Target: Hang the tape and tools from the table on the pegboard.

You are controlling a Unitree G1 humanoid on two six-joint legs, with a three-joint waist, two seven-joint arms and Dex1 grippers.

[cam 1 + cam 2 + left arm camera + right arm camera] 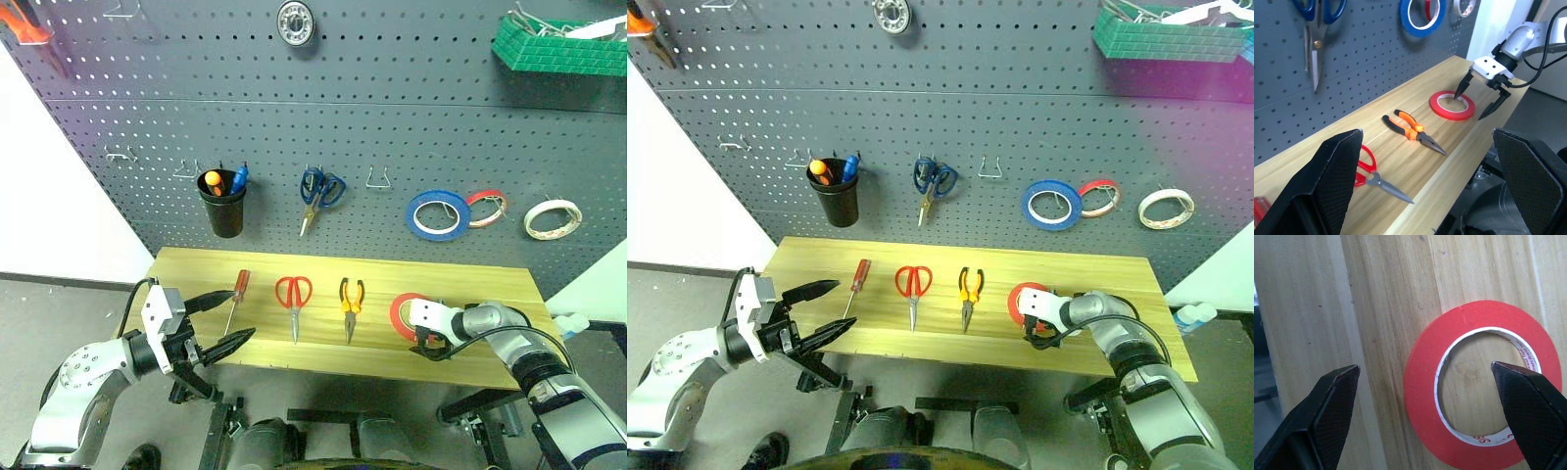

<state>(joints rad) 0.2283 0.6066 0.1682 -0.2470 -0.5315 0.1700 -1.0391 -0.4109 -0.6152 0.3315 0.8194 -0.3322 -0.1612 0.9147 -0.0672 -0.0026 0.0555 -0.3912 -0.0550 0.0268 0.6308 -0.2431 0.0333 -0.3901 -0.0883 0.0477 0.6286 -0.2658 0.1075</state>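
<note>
Rounded silver-grey arm shells, white wrist blocks, black cables looping at both wrists; tapered black two-fingered left gripper (217, 323) lower left, matching right gripper (1480, 100).

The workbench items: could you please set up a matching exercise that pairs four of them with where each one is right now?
Things:
1. red tape roll
2. blue-handled scissors
3. screwdriver
4. orange-handled pliers

Places:
A. hanging on the pegboard
B. flat on the table, under the open right gripper
C. on the table, between the red scissors and the tape
D. on the table, nearest the left gripper

Pairs: 1-B, 2-A, 3-D, 4-C
</note>
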